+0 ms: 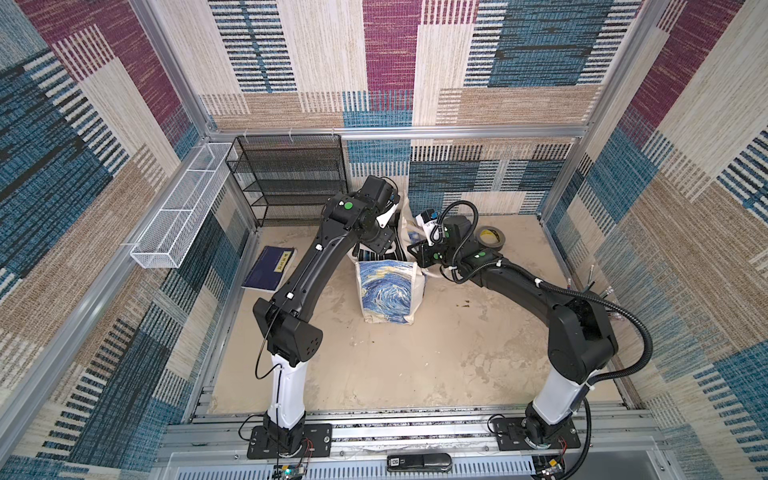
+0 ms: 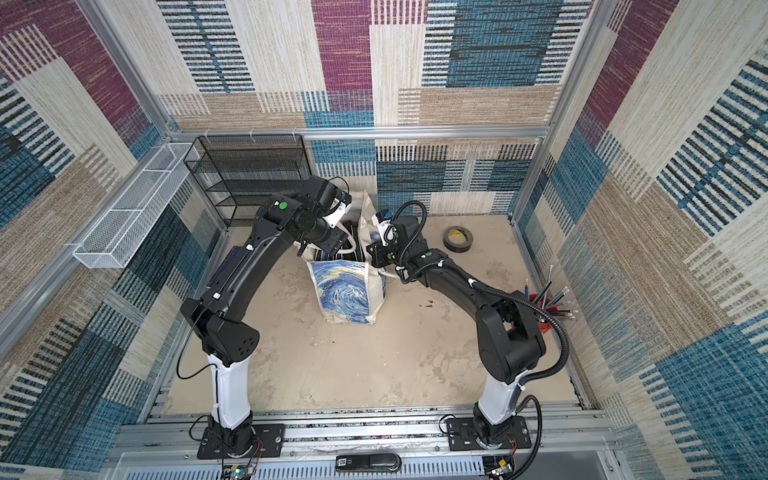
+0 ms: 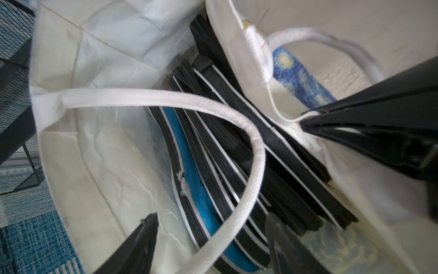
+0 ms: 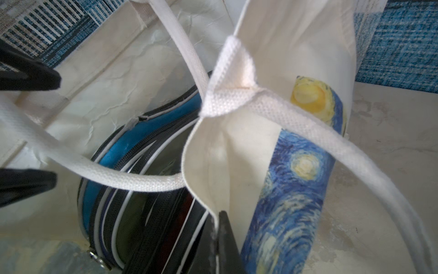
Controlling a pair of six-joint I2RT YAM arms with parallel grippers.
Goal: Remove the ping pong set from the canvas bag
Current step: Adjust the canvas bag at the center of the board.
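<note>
Tucked on edge inside the bag [image 1: 390,291], hard by its printed wall: the set [image 3: 187,170], a zippered black-and-blue case with white piping; likely light, semi-stiff and a little slick, so best pinched across the upper rim by the zip, clear of the handle [image 3: 166,95] draped over it. Mouth held agape by the right gripper [image 4: 220,227], clamped tight on the cloth rim; above it the left gripper [image 3: 211,218], jaws wide apart and empty, hovering over handle and case.
</note>
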